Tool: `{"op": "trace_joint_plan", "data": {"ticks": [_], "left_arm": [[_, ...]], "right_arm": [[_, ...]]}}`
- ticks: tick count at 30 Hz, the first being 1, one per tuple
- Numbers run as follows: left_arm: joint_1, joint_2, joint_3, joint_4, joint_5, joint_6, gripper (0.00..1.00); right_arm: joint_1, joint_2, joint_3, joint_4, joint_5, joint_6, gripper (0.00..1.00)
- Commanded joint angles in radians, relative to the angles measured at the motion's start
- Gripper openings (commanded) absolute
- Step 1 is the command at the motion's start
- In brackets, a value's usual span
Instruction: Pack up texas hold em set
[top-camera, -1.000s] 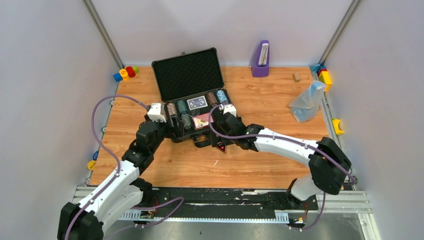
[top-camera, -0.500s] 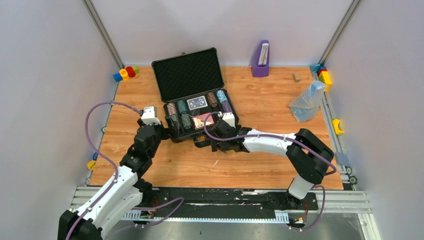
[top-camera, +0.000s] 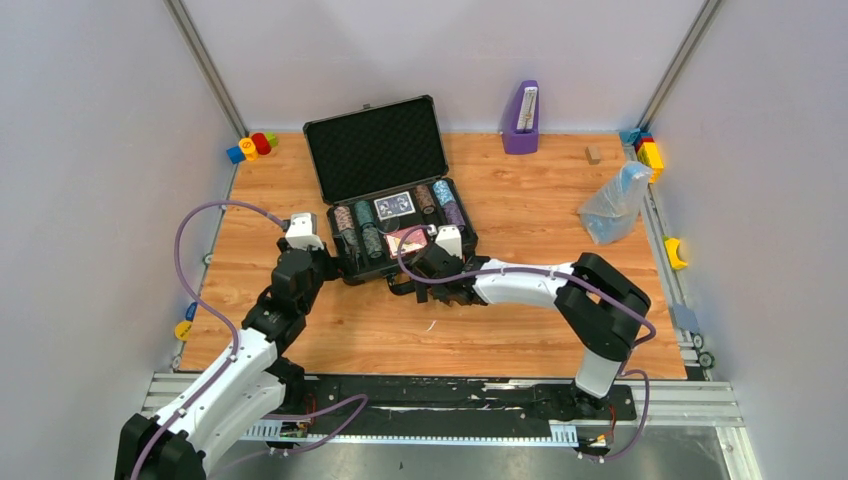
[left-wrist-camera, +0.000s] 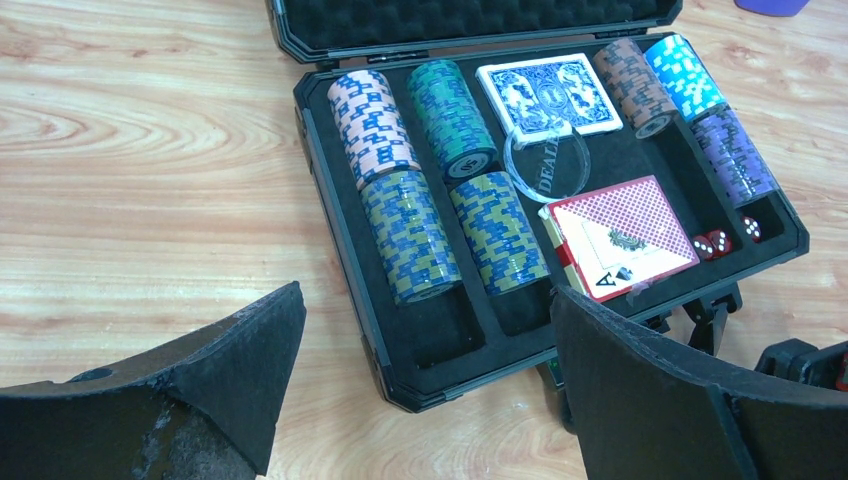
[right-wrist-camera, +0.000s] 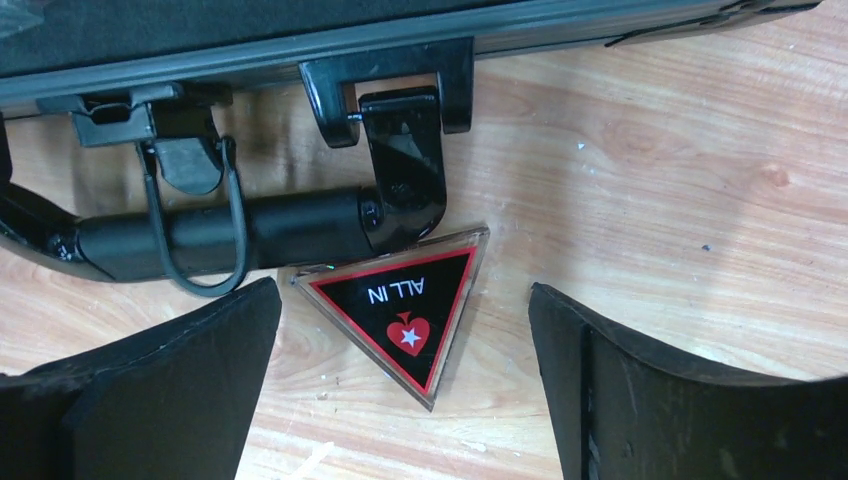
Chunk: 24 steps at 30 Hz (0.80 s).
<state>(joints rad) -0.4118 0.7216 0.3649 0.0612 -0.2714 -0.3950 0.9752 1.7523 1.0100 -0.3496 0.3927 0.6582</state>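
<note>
Two spread: left gripper (left-wrist-camera: 425, 295), right gripper (right-wrist-camera: 402, 290) | button (right-wrist-camera: 395, 320) edge meets handle (right-wrist-camera: 250, 235), overlap unclear

a light wood-grain table (top-camera: 380, 335) sits inside plain pale walls (top-camera: 90, 150), with metal posts (top-camera: 203, 65) in the far corners; lighting seems even, perhaps from overhead.

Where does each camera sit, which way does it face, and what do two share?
Top external: above and behind the bases, facing down at the table; both arms show near the open case.
Left wrist: on the left arm, facing the chip stacks; the left gripper frames the bottom.
Right wrist: facing down at the triangular button beside the case handle; the right gripper flanks it.
Shared: top external and left wrist both show the blue deck.
</note>
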Motion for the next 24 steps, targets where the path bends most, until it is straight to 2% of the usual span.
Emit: {"op": "trace_joint_plan", "data": {"ticks": [1,6,15,18,24], "left_arm": [[0.003,-0.007,0.021,0.017,0.000,-0.001,1.00],[0.004,-0.006,0.020,0.018,0.003,-0.002,1.00],[0.004,-0.004,0.024,0.014,0.005,-0.001,1.00],[0.004,-0.005,0.025,0.014,0.005,-0.001,1.00],[0.005,-0.003,0.027,0.012,0.008,-0.002,1.00]], "right_arm": [[0.011,0.047,0.038,0.019,0.048,0.053,0.96],[0.013,0.082,0.064,-0.021,0.087,0.077,0.92],[0.013,0.003,0.025,-0.039,0.107,0.087,0.60],[0.014,-0.062,0.000,-0.039,0.095,0.077,0.45],[0.010,-0.234,-0.042,-0.038,0.098,0.050,0.42]]}}
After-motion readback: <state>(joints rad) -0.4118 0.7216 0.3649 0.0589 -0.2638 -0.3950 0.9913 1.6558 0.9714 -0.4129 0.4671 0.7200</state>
